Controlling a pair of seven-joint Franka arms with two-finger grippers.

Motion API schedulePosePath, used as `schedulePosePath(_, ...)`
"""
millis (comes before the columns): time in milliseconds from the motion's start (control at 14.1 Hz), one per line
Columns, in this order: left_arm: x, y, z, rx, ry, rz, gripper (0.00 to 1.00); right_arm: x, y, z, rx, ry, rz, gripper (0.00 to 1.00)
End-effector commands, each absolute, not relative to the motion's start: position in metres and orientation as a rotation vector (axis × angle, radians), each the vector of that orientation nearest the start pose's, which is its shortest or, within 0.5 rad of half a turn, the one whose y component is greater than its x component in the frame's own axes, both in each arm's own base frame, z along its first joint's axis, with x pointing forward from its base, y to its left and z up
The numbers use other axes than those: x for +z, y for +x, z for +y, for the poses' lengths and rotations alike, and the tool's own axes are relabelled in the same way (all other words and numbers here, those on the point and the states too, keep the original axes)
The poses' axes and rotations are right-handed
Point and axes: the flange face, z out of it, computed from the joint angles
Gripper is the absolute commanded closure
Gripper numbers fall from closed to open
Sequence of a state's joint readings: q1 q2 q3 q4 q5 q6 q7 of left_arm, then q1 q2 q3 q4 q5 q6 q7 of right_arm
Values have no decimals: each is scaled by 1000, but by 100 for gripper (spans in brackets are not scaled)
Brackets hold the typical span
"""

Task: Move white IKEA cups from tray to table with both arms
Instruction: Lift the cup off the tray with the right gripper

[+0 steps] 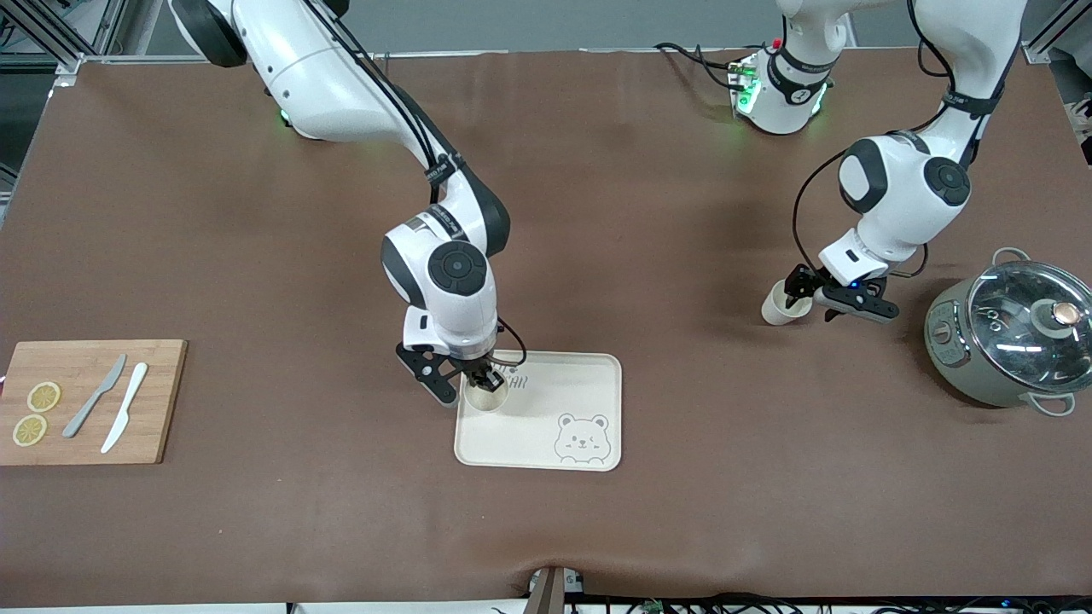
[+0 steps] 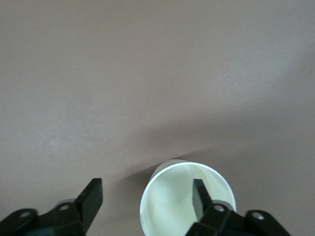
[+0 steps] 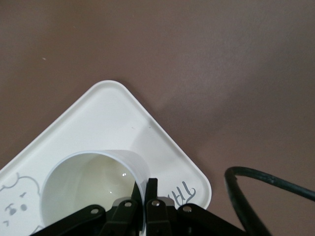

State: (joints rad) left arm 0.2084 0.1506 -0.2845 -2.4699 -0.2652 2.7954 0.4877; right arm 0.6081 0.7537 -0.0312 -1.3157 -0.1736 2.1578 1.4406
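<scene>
The bear tray [image 1: 546,426], lettered "TH…" at one corner, has one white cup [image 1: 486,399] held above its 10 o'clock corner, its rim clenched by the right claw [image 1: 485,382]. The left claw [image 1: 806,292], released, straddles the other cup's [image 1: 781,304] wall on bare worktop [image 1: 256,256].
</scene>
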Motion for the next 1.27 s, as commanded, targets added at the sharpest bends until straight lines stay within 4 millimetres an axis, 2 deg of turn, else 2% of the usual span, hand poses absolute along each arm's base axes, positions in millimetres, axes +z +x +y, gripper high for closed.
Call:
schedulePosePath(0, 284, 503, -26, -318, -3223, 511, 0, 352, 629, 387, -230, -2961, 1083, 100)
schedulePosePath(212, 301, 515, -28, -304, -3241, 522, 0, 412, 621, 340, -122, -3040, 937, 100)
schedulePosePath(354, 311, 523, -28, -314, -3245, 525, 0, 443, 610, 298, -88, -3087, 815, 100)
schedulePosePath(495, 323, 536, -29, -327, -3260, 496, 0, 464, 597, 246, -51, -3119, 695, 100)
schedulePosePath(707, 350, 561, -36, -299, -3306, 411, 0, 477, 575, 178, -16, -3163, 511, 100)
schedulePosePath(848, 361, 573, -45, -293, -3333, 338, 0, 484, 565, 142, -5, -3180, 384, 100)
schedulePosePath(919, 361, 576, -51, -290, -3339, 306, 0, 486, 561, 117, 3, -3185, 340, 100)
schedulePosePath(1061, 361, 586, -79, -271, -3293, 287, 0, 487, 554, 68, 18, -3192, 227, 100)
schedulePosePath(1202, 366, 598, -105, -283, -3228, 227, 0, 486, 549, 15, 32, -3080, 200, 100)
